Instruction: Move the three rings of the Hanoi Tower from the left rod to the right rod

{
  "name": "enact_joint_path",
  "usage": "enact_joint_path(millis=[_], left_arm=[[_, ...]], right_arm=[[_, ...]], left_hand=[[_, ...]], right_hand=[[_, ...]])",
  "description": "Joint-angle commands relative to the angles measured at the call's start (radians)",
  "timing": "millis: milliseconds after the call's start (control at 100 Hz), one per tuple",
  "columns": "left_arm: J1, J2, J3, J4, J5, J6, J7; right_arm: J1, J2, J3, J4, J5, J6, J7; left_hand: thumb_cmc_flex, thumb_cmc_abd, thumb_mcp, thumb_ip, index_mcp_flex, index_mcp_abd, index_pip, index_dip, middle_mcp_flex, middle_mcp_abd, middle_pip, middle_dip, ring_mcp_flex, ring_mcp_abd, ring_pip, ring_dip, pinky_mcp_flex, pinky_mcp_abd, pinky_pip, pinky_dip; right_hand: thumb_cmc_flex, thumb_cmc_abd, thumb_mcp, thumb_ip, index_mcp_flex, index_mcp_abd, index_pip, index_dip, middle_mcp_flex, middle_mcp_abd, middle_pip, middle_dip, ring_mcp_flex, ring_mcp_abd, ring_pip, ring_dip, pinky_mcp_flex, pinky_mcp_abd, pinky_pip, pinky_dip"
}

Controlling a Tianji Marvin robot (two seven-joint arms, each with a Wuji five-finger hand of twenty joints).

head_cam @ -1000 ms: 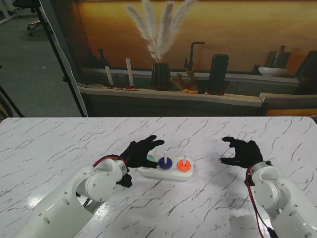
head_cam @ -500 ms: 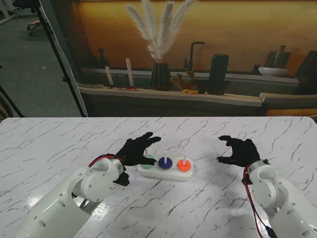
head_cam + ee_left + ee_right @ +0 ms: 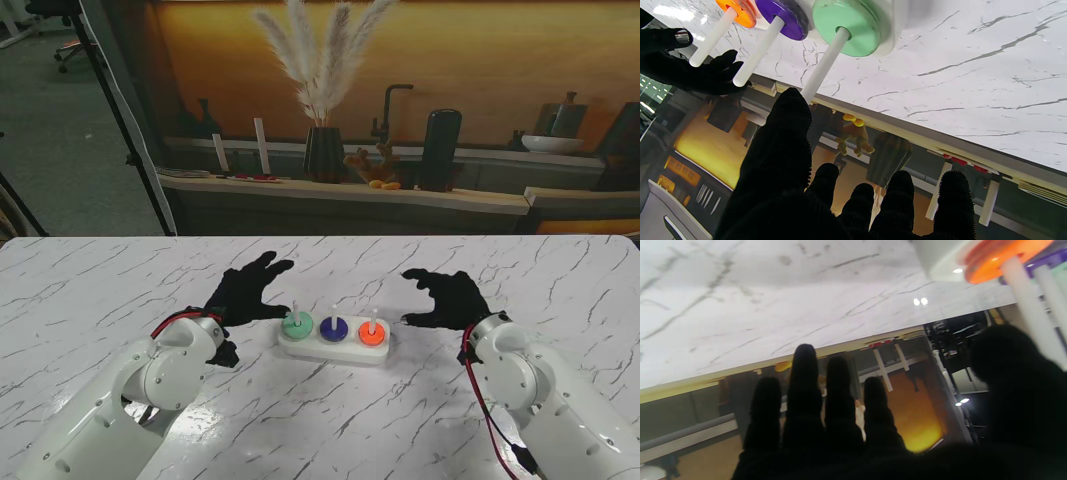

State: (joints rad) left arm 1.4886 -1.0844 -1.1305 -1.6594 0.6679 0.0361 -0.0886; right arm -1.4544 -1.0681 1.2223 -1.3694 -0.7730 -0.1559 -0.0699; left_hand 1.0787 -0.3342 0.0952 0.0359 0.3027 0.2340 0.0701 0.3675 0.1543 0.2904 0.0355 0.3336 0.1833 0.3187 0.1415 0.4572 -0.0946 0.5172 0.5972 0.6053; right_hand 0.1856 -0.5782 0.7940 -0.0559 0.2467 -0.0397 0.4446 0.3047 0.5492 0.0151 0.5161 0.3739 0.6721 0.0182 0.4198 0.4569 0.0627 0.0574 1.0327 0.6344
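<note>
The white Hanoi base (image 3: 335,349) lies mid-table with three white rods. A green ring (image 3: 296,324) (image 3: 846,25) sits on the left rod, a purple ring (image 3: 334,329) (image 3: 786,15) on the middle rod, an orange ring (image 3: 372,333) (image 3: 998,256) on the right rod. My left hand (image 3: 246,291), in a black glove, hovers open just left of the base, holding nothing; its thumb tip (image 3: 791,110) is close to the left rod. My right hand (image 3: 443,297) hovers open just right of the base with its fingers curled, holding nothing.
The marble table (image 3: 100,300) spreads wide on both sides of the base. Beyond its far edge stands a low counter (image 3: 350,195) with a dark vase of pampas grass (image 3: 323,150), a faucet and dark bottles. A tripod leg (image 3: 120,120) stands at the far left.
My left hand has drawn back to the left, off the left rod, uncovering the green ring. My right hand has moved left toward the base's right end.
</note>
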Motion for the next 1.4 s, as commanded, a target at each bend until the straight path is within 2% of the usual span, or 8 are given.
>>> enact_joint_path(millis=[0,200,610,740,950,1120,1390], left_arm=[[0.009,-0.001,-0.001,0.003,0.0,-0.013,-0.005],[0.016,-0.002,-0.008,0.009,-0.001,-0.012,0.004],[0.021,-0.003,-0.007,0.011,-0.008,-0.007,0.003],[0.021,-0.003,-0.005,0.012,-0.01,-0.006,0.002],[0.02,-0.004,-0.004,0.015,-0.013,-0.007,0.006],[0.023,-0.004,-0.006,0.016,-0.012,-0.007,0.011],[0.021,-0.005,-0.008,0.018,-0.015,-0.007,0.013]], right_arm=[[0.005,-0.012,-0.018,-0.004,-0.007,-0.03,0.014],[0.024,-0.006,-0.064,0.019,-0.015,-0.103,0.025],[0.051,0.011,-0.113,0.071,-0.091,-0.198,0.01],[0.059,0.011,-0.131,0.085,-0.109,-0.208,-0.016],[0.076,0.012,-0.158,0.108,-0.125,-0.218,-0.039],[0.091,0.015,-0.177,0.12,-0.127,-0.227,-0.027],[0.107,0.017,-0.193,0.127,-0.121,-0.238,-0.007]], left_hand=[[0.022,0.022,-0.031,-0.001,0.005,-0.002,0.0,-0.009,-0.02,0.004,-0.011,-0.015,-0.038,-0.024,-0.021,-0.009,-0.011,0.005,-0.043,-0.019],[0.024,0.019,-0.034,0.002,0.007,-0.001,0.002,-0.007,-0.02,0.004,-0.011,-0.015,-0.037,-0.025,-0.021,-0.01,-0.011,0.007,-0.048,-0.02],[0.028,0.02,-0.034,0.006,0.01,0.0,0.005,-0.003,-0.017,0.004,-0.01,-0.015,-0.037,-0.025,-0.021,-0.011,-0.01,0.008,-0.056,-0.02],[0.027,0.022,-0.036,0.006,0.012,0.0,0.006,-0.002,-0.012,0.003,-0.009,-0.014,-0.034,-0.025,-0.019,-0.011,-0.01,0.008,-0.057,-0.019],[0.028,0.026,-0.037,0.006,0.013,0.0,0.008,0.001,-0.009,0.003,-0.009,-0.014,-0.035,-0.026,-0.02,-0.011,-0.01,0.008,-0.057,-0.018],[0.029,0.028,-0.039,0.005,0.014,-0.001,0.008,0.002,-0.005,0.003,-0.008,-0.013,-0.033,-0.025,-0.019,-0.011,-0.01,0.008,-0.058,-0.017],[0.029,0.036,-0.043,0.004,0.015,0.0,0.008,0.004,-0.003,0.003,-0.008,-0.013,-0.033,-0.025,-0.019,-0.01,-0.009,0.008,-0.058,-0.016]], right_hand=[[-0.067,-0.011,0.018,0.031,-0.006,-0.028,-0.032,-0.025,0.011,-0.018,-0.028,-0.004,-0.017,-0.013,-0.031,-0.01,-0.027,0.338,-0.025,-0.015],[-0.088,-0.02,0.017,0.031,0.011,-0.056,-0.038,-0.023,-0.001,-0.025,-0.048,-0.005,-0.038,-0.017,-0.063,-0.018,-0.042,0.345,-0.046,-0.017],[-0.053,-0.064,0.014,0.027,-0.008,-0.064,-0.045,-0.014,-0.042,-0.019,-0.052,0.005,-0.041,-0.022,-0.08,-0.017,-0.036,0.347,-0.06,-0.012],[-0.012,-0.08,0.007,0.028,-0.014,-0.065,-0.028,-0.006,-0.043,-0.016,-0.018,0.023,-0.029,-0.03,-0.047,0.002,-0.021,0.342,-0.047,0.004],[0.042,-0.099,0.01,0.036,0.004,-0.091,0.02,0.004,0.0,-0.04,0.05,0.054,-0.001,-0.044,0.018,0.028,-0.002,0.335,-0.016,0.027],[0.078,-0.116,0.014,0.039,0.033,-0.097,0.06,0.009,0.017,-0.054,0.093,0.081,0.009,-0.055,0.055,0.044,0.002,0.332,-0.007,0.036],[0.087,-0.118,0.009,0.036,0.081,-0.1,0.086,0.02,0.024,-0.062,0.115,0.101,0.01,-0.062,0.09,0.063,0.0,0.33,-0.004,0.04]])
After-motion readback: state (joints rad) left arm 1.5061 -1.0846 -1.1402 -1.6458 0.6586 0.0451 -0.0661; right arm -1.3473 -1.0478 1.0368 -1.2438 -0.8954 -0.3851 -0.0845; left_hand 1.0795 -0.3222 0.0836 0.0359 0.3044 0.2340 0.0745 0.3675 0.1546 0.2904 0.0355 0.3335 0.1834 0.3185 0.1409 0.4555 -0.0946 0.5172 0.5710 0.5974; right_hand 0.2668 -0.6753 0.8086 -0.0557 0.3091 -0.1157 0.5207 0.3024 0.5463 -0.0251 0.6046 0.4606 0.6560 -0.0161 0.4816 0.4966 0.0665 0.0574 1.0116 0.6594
